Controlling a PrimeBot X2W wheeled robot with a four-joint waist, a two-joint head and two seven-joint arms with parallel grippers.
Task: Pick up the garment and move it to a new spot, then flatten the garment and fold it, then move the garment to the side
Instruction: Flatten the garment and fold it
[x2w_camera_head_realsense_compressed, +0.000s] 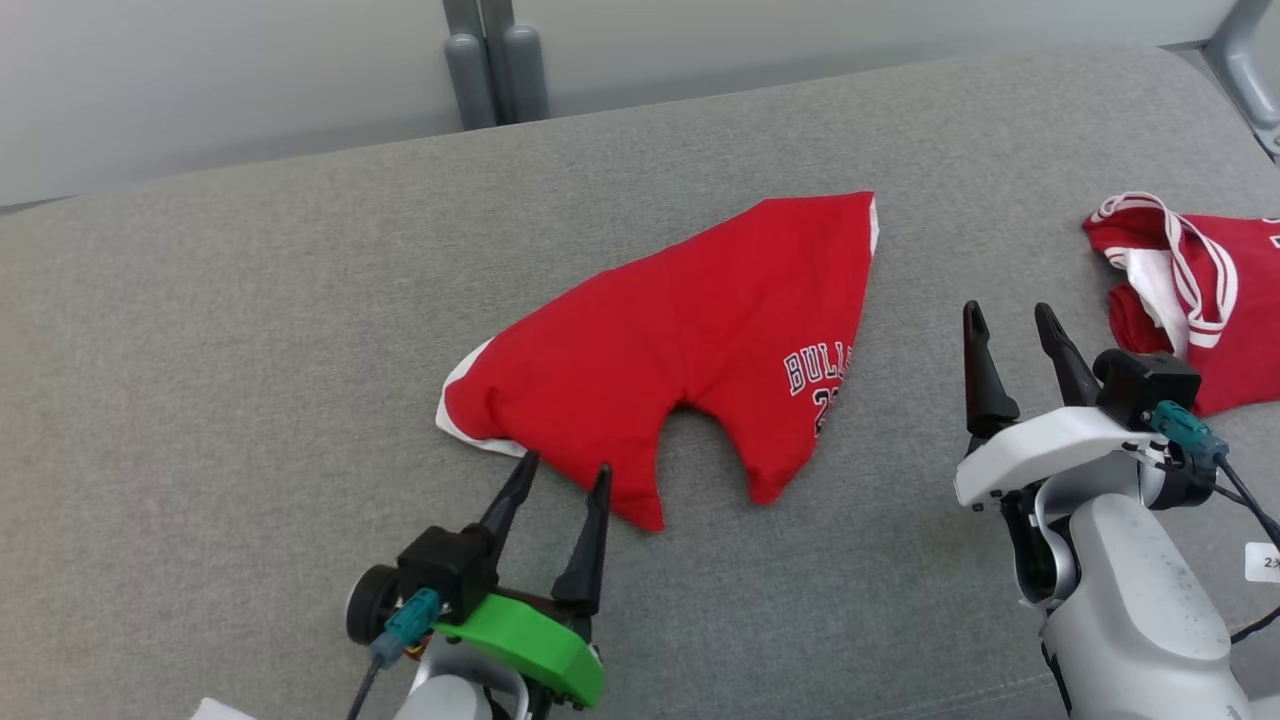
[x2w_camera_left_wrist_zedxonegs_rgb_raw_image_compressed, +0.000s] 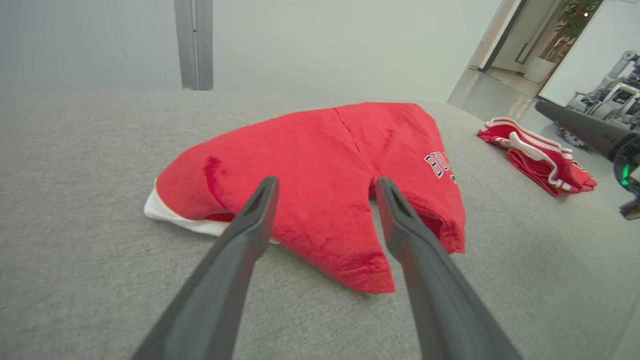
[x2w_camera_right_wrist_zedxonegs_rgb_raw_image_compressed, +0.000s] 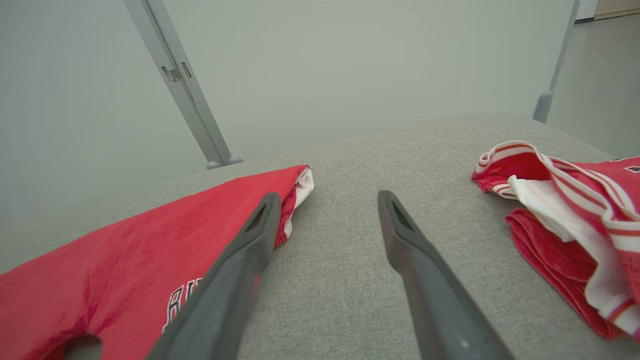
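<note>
Two red garments (x2w_camera_head_realsense_compressed: 690, 340) (x2w_camera_head_realsense_compressed: 1190, 300), two tools (x2w_camera_head_realsense_compressed: 566, 462) (x2w_camera_head_realsense_compressed: 1006, 307), one grey cushion (x2w_camera_head_realsense_compressed: 250, 350)

A red knit sports garment (x2w_camera_head_realsense_compressed: 690, 340) is pictured lying flat near the middle of a grey woven fabric surface (x2w_camera_head_realsense_compressed: 250, 350), spread in a roughly triangular shape. Its longest edge is turned toward the far side, and on the near side a rounded notch (x2w_camera_head_realsense_compressed: 690, 425) is seen between two pointed lobes. A white band (x2w_camera_head_realsense_compressed: 455, 405) is shown along the left corner, and a sliver of white trim (x2w_camera_head_realsense_compressed: 874, 215) is exposed at the far right corner. White-outlined black block lettering (x2w_camera_head_realsense_compressed: 818, 368) reading "BULL", with digits beneath, is printed near the right edge and is cut off there. Faint creases are visible across the cloth.
</note>
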